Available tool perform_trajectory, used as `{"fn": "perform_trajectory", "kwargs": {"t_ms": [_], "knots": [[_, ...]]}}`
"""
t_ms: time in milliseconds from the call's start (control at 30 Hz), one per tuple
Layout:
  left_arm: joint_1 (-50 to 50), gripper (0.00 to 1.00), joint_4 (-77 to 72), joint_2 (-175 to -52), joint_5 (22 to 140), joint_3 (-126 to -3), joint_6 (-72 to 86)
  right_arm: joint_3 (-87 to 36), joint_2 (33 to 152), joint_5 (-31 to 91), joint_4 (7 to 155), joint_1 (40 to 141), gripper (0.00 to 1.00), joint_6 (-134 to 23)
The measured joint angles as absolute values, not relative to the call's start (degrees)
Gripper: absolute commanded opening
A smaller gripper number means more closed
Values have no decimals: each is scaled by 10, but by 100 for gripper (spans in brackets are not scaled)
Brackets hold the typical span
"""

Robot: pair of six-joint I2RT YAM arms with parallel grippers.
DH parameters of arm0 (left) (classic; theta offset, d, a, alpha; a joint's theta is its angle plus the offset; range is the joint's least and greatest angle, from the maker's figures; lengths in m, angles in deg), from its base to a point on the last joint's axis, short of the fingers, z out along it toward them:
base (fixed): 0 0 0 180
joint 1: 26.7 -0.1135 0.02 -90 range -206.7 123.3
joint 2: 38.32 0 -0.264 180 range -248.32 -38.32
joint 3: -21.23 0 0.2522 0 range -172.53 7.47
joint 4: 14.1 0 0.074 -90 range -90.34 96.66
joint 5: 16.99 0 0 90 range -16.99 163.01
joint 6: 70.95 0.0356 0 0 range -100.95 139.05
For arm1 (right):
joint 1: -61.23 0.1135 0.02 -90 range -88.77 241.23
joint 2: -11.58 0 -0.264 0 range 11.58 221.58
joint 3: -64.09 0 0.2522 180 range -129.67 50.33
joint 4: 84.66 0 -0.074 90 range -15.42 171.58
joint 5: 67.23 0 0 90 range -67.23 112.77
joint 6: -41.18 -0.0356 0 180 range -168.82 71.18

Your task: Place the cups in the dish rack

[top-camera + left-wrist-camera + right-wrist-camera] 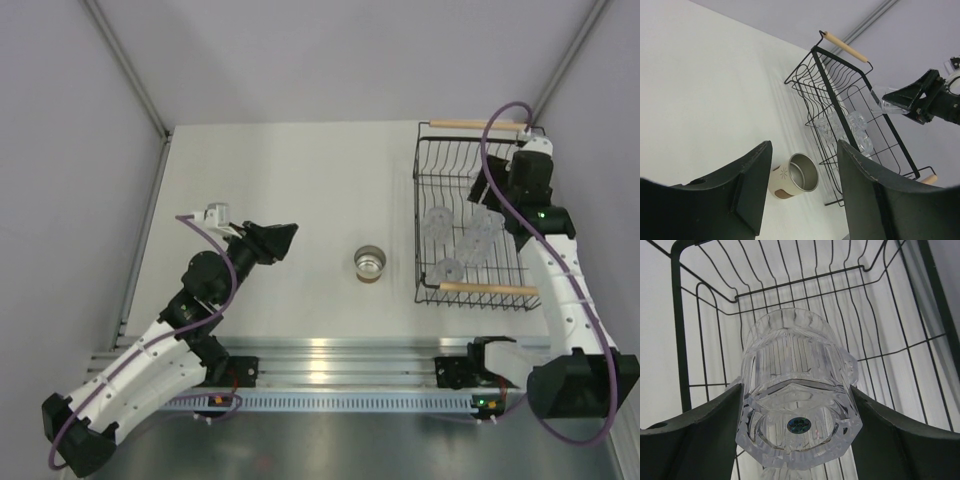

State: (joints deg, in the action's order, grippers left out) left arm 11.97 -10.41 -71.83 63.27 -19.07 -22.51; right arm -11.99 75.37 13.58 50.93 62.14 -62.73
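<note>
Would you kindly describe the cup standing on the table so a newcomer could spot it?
Start at the black wire dish rack on the right of the table, then look left of its near end. A short round cup stands there upright, alone; unlike the clear tumblers in the rack, it is silver inside, tan outside.

No word, brand or number can be read in any view. The nearest thing to a label is a small round sticker (799, 425) on the base of the clear tumbler (796, 365), which is gripped between the fingers of the right claw (797, 410). The sticker is dark blue with greenish print, but the print is too small to make out. On the surface (715, 80), the short tan cup (795, 176) carries a thin-lined starburst motif (783, 173) on its pale side, with a brown patch (783, 193) just below it. Both are decoration, not lettering.
</note>
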Motion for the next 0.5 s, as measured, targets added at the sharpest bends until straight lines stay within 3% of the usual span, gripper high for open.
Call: {"fn": "perform_trajectory", "kwargs": {"t_ms": [500], "knots": [[120,59,-111,-751,646,-176,-233,-85,696,47,445,526,0,-603]]}}
